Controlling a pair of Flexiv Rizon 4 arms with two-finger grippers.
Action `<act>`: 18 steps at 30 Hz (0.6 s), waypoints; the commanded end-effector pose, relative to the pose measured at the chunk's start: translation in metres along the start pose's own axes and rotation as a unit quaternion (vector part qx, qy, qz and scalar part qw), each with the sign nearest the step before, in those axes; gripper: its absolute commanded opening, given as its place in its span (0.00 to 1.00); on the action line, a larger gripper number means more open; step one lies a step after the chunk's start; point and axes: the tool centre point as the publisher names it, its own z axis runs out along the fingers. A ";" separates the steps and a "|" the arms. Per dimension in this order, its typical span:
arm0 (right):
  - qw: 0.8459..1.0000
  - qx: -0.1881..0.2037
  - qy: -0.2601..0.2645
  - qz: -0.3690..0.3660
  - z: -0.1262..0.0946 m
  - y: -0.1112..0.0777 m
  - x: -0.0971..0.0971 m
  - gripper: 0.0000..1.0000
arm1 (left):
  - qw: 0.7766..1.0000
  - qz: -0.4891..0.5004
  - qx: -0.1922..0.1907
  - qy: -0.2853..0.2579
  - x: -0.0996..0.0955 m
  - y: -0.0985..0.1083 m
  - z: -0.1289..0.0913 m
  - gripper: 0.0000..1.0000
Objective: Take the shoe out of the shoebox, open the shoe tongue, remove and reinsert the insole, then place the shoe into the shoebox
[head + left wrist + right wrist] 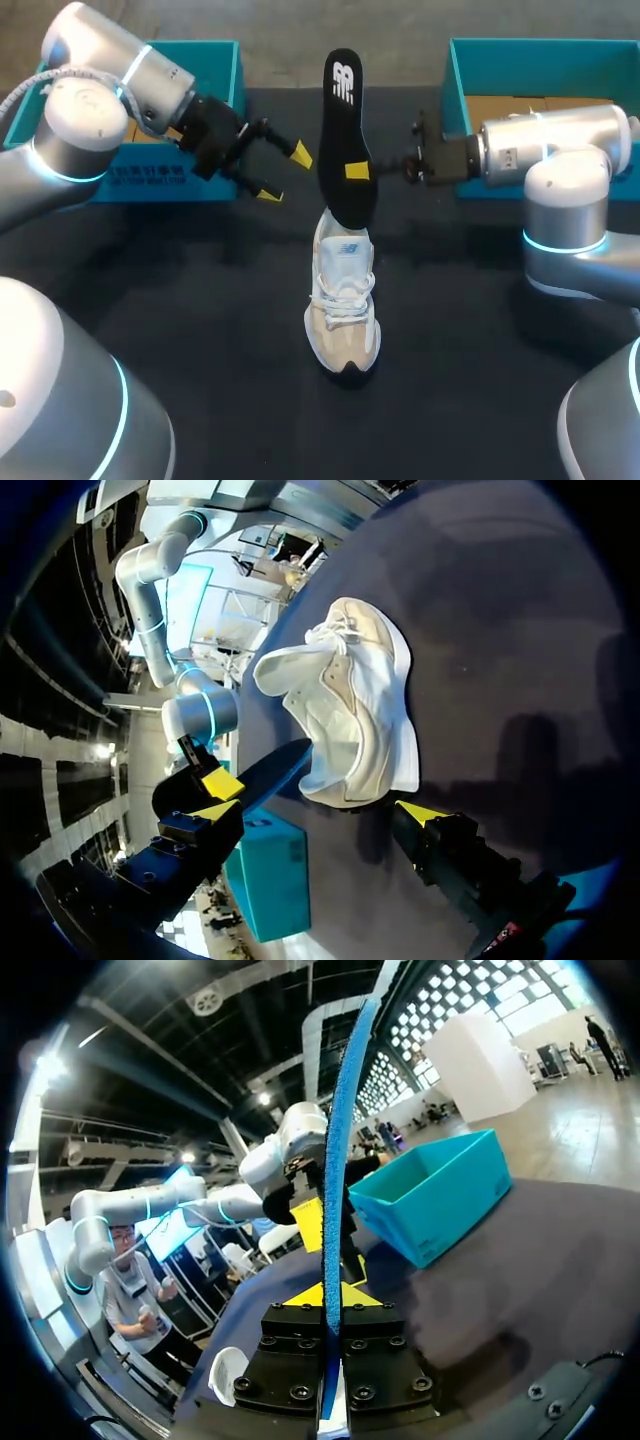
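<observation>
insole is held upright and edge-on, pinched near mid-length by the right gripper, whose fingers are pressed onto both faces. its lower end is at the collar of the shoe; whether it is in the opening or just above cannot be told. the shoe stands on its sole mid-table, out of any box, laces done. the left gripper is spread, holds nothing and hangs just beside the insole, above the table. the left box and right box sit at the back corners, well apart from the shoe. judged: the insole is light, thin, bendy foam, likely to buckle if pushed from mid-length, so a grip nearer the leading end is advised. the shoe is judged light, with a soft upper and stiffer sole; it is best pinned at the heel collar or sidewall while the insole is fed in.
</observation>
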 end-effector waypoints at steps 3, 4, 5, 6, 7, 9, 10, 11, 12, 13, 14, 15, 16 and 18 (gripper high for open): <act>1.000 0.001 -0.002 0.002 0.000 -0.002 -0.002 0.00 | 1.000 0.004 -0.007 -0.013 0.000 -0.007 -0.001 1.00; 1.000 0.001 -0.002 0.002 -0.001 -0.002 -0.002 0.00 | 1.000 0.005 -0.009 -0.015 0.000 -0.008 -0.001 1.00; 1.000 0.002 -0.003 0.002 -0.001 -0.003 -0.003 0.00 | 1.000 0.005 -0.009 -0.016 0.000 -0.008 -0.001 1.00; 1.000 0.002 -0.003 0.003 -0.001 -0.003 -0.003 0.00 | 1.000 0.005 -0.009 -0.016 0.000 -0.008 -0.002 1.00; 1.000 0.003 -0.004 0.003 -0.001 -0.004 -0.004 0.00 | 1.000 0.005 -0.010 -0.018 0.000 -0.007 -0.002 1.00; 1.000 0.003 -0.004 0.005 -0.001 -0.006 -0.005 0.00 | 1.000 0.006 -0.008 -0.020 -0.001 -0.007 -0.002 1.00; 1.000 0.003 -0.004 0.005 -0.001 -0.007 -0.006 0.00 | 1.000 0.005 -0.008 -0.019 -0.001 -0.007 -0.003 1.00; 1.000 0.003 -0.004 0.006 -0.001 -0.008 -0.007 0.00 | 1.000 0.004 -0.006 -0.023 -0.001 -0.007 -0.003 1.00; 1.000 0.004 -0.004 0.007 -0.001 -0.009 -0.007 0.00 | 1.000 0.004 -0.006 -0.023 -0.001 -0.007 -0.003 1.00; 1.000 0.004 -0.004 0.007 0.000 -0.010 -0.006 0.00 | 1.000 0.004 -0.006 -0.023 -0.001 -0.007 -0.003 1.00; 1.000 0.005 -0.004 0.007 0.001 -0.011 -0.006 0.00 | 1.000 0.004 -0.006 -0.023 -0.001 -0.007 -0.003 1.00; 1.000 0.005 -0.003 0.008 0.001 -0.013 -0.005 0.00 | 1.000 0.004 -0.006 -0.023 -0.001 -0.007 -0.003 1.00; 1.000 0.005 -0.002 0.009 0.002 -0.014 -0.005 0.00 | 1.000 0.004 -0.006 -0.023 -0.001 -0.007 -0.003 1.00; 1.000 0.005 0.000 0.010 0.003 -0.016 -0.004 0.00 | 1.000 0.004 -0.006 -0.023 -0.001 -0.007 -0.003 1.00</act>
